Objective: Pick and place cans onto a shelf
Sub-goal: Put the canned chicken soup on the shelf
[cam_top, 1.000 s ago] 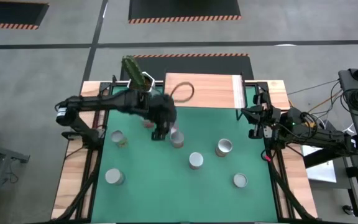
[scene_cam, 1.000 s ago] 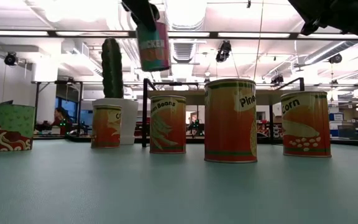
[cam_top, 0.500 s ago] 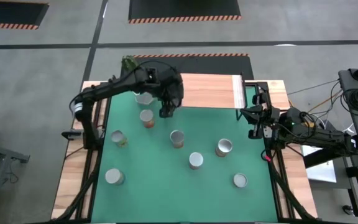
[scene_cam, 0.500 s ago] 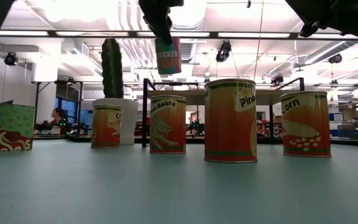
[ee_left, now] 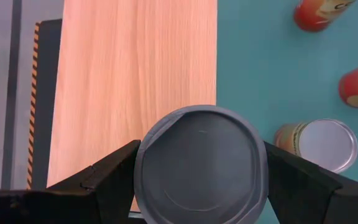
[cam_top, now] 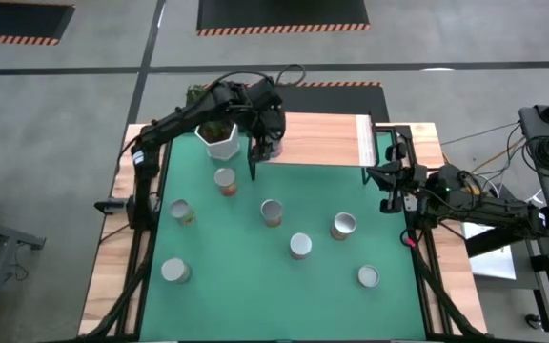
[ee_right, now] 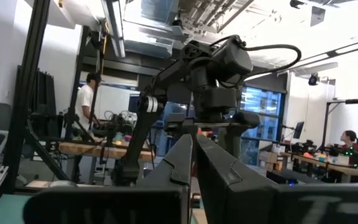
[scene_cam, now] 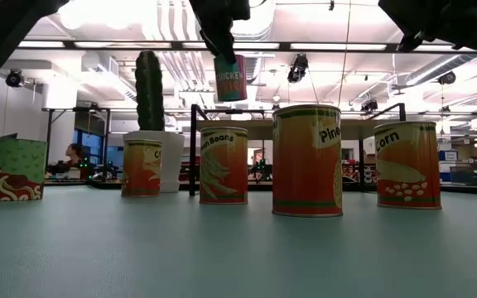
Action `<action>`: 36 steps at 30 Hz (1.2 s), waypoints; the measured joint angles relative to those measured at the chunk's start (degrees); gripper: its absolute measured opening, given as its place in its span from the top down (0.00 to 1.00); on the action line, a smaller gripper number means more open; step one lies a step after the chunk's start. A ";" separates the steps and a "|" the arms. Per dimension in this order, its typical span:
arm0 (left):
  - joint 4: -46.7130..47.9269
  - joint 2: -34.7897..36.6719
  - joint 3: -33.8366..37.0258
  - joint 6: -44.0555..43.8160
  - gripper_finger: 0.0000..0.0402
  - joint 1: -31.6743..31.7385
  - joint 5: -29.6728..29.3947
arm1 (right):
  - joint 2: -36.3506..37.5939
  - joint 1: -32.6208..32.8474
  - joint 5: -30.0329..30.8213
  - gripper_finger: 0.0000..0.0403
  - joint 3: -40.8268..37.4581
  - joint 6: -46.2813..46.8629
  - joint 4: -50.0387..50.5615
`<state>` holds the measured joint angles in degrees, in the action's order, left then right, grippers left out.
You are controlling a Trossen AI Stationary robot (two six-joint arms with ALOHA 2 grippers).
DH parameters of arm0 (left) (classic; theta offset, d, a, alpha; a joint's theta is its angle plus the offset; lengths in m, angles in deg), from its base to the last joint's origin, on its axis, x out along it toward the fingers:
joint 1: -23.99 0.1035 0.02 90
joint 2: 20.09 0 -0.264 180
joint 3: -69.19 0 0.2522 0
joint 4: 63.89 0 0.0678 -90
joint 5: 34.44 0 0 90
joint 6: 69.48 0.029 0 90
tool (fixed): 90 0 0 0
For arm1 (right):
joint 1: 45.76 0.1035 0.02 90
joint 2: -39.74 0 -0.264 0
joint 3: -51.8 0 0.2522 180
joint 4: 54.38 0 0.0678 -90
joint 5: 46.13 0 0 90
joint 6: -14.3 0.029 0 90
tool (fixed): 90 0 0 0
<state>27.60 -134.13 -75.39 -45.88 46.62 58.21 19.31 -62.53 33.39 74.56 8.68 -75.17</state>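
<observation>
On the green table (cam_top: 236, 286) seven cans (cam_top: 300, 246) stand; left gripper (cam_top: 263, 151) jaws grasp a can (scene_cam: 230, 78) beside the cactus pot (cam_top: 219, 141).

Bare shelf (cam_top: 322, 138); cactus pot (cam_top: 219, 143) crowds its left end.

Your left gripper (ee_left: 197, 180) grips a can (ee_left: 201, 163) with a dull grey metal end; beyond it, the shelf (ee_left: 135, 81) shows pale matt wood grain.

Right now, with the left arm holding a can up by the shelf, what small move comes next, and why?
Probably ease the left gripper farther over the shelf, then lower. Its held can hangs high above the table, only at the board's near edge.
</observation>
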 joint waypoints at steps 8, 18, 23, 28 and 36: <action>-2.35 0.00 0.72 0.17 0.31 1.32 -0.01 | 0.00 0.00 0.00 0.98 -0.01 0.38 0.02; -3.16 -2.43 0.82 0.15 0.31 2.36 -0.06 | 0.00 0.00 0.00 0.98 0.01 0.49 0.04; -3.17 -2.98 0.82 -0.11 0.31 3.31 -0.08 | 0.00 0.00 0.00 0.98 0.01 0.49 0.07; -3.20 -3.06 0.85 -0.29 0.31 4.17 -0.10 | 0.00 0.00 0.00 0.98 0.01 0.30 0.07; -3.78 -3.06 0.87 -0.78 0.31 5.38 -0.10 | 0.00 0.00 0.00 0.98 0.00 0.10 0.07</action>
<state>23.82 -137.19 -74.52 -46.66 52.00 58.11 19.31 -62.53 33.39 74.56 8.78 -75.10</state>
